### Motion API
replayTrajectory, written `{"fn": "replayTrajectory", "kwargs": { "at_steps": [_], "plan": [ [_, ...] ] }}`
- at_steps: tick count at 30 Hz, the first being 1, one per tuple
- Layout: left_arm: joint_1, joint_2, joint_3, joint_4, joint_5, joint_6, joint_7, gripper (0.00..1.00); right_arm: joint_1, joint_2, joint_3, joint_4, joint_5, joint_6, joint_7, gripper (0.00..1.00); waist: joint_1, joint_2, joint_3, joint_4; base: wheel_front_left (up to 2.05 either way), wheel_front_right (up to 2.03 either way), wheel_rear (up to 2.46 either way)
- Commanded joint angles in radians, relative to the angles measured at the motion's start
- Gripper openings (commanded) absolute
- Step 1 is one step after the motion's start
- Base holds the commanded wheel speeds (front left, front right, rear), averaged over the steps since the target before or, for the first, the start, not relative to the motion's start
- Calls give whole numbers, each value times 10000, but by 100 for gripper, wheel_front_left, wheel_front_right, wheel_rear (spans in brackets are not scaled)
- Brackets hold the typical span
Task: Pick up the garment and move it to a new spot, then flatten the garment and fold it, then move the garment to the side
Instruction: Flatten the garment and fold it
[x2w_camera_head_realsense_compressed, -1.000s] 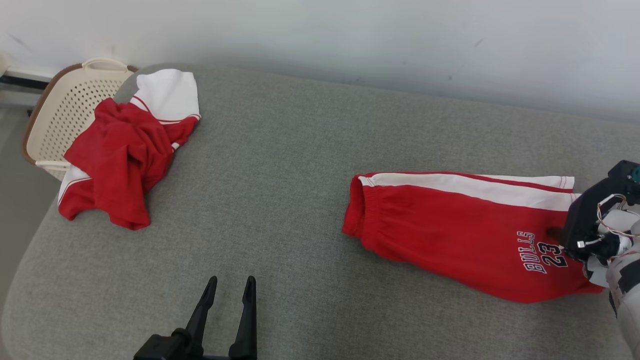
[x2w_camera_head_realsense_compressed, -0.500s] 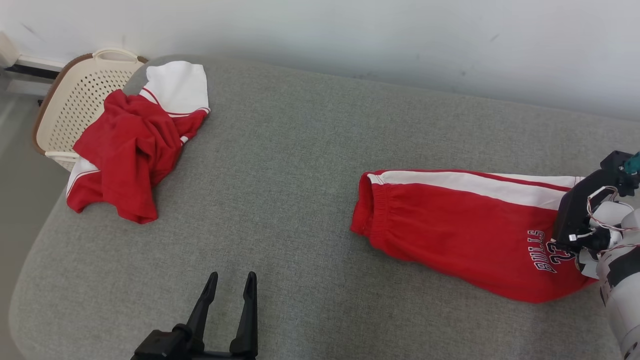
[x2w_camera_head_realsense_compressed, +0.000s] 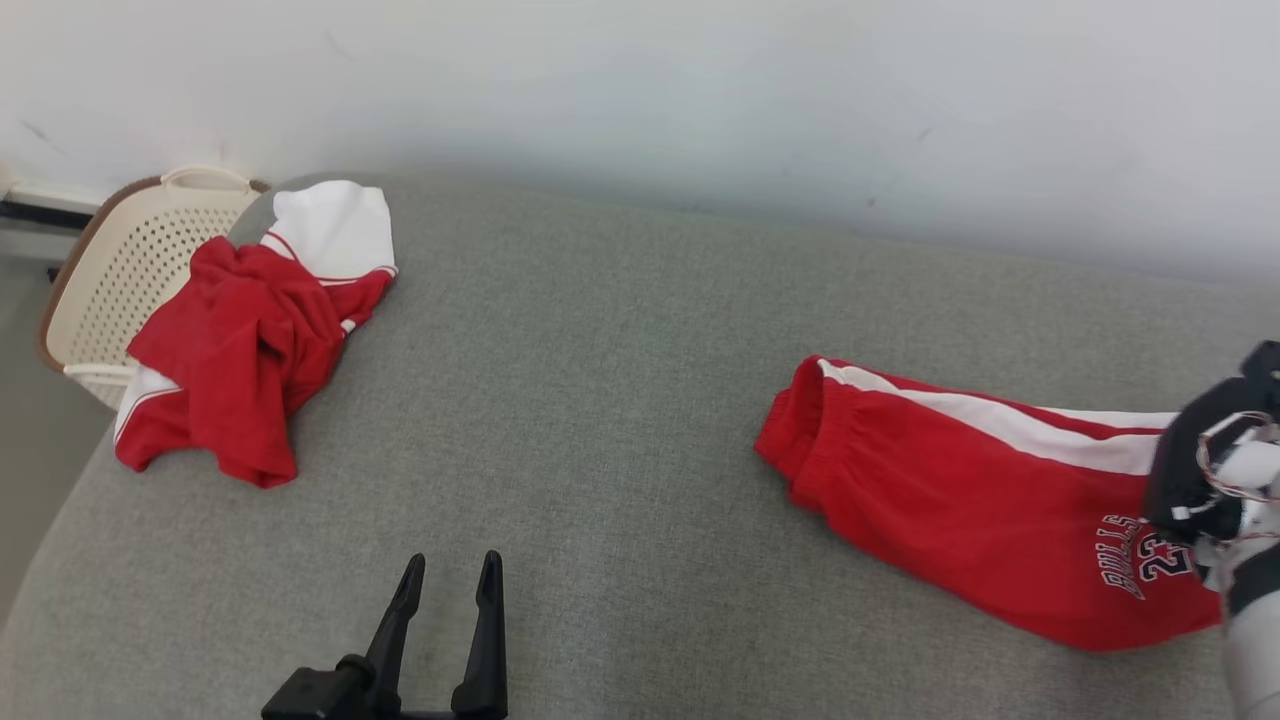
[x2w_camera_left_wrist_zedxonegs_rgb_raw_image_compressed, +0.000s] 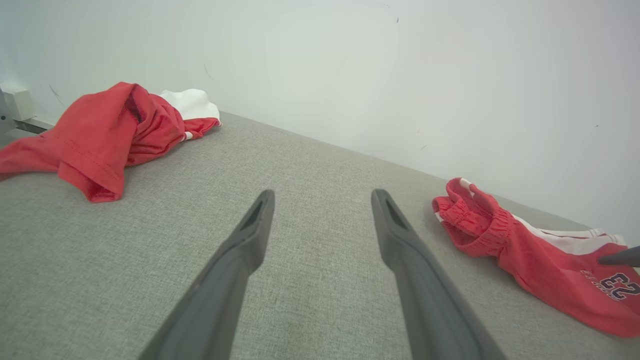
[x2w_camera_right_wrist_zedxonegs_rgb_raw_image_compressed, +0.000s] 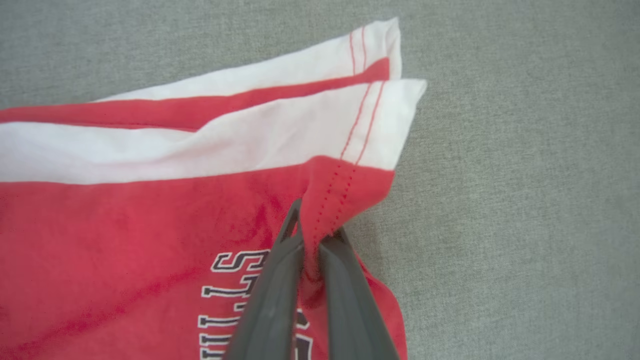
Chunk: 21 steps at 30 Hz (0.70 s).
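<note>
the shorts (x2w_camera_head_realsense_compressed: 980, 520) have slid right across the grey pad (x2w_camera_head_realsense_compressed: 600, 400), farther from the crumpled shirt (x2w_camera_head_realsense_compressed: 240, 340). but the folding still looks under way. the right gripper (x2w_camera_right_wrist_zedxonegs_rgb_raw_image_compressed: 312, 235) is clenched on a pinch of their red edge, which bunches between its fingers. the rest lies folded and flat, beyond the tips and to their left. the left gripper (x2w_camera_head_realsense_compressed: 452, 560) hangs released, the shorts well off to its right.

A grey fabric-covered surface (x2w_camera_head_realsense_compressed: 600, 400) carries two things. At its right end lie red shorts (x2w_camera_head_realsense_compressed: 960, 510) with a white side stripe (printed BULLS 23), folded lengthwise and mostly flat; at the far left corner, well apart from them, sits a crumpled red-and-white garment (x2w_camera_head_realsense_compressed: 240, 350).
</note>
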Motion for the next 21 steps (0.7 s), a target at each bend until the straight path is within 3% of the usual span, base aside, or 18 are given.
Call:
{"fn": "replayTrajectory", "kwargs": {
  "at_steps": [1, 7, 12, 21],
  "plan": [
    [197, 6, 24, 8, -133, 42, -4, 100, 130, 365, 51, -247, -168, -26, 114, 0, 0, -1, -394, -282, 0, 0, 0],
    [297, -45, -62, 42, -185, 95, 41, 100, -232, 1501, 620, -438, 721, -26, 299, 0, 0, -1, -865, -387, 0, 0, 0],
    [386, -43, -115, 54, -195, 114, 80, 100, -498, 2017, 1225, -401, 1867, -26, 395, 0, 0, -1, -1106, -274, 0, 0, 0],
    [500, -70, -237, 58, -231, 128, 125, 100, -537, 2348, 2067, -364, 3493, -26, 379, 0, 0, -1, -1191, 383, 0, 0, 0]
  ]
}}
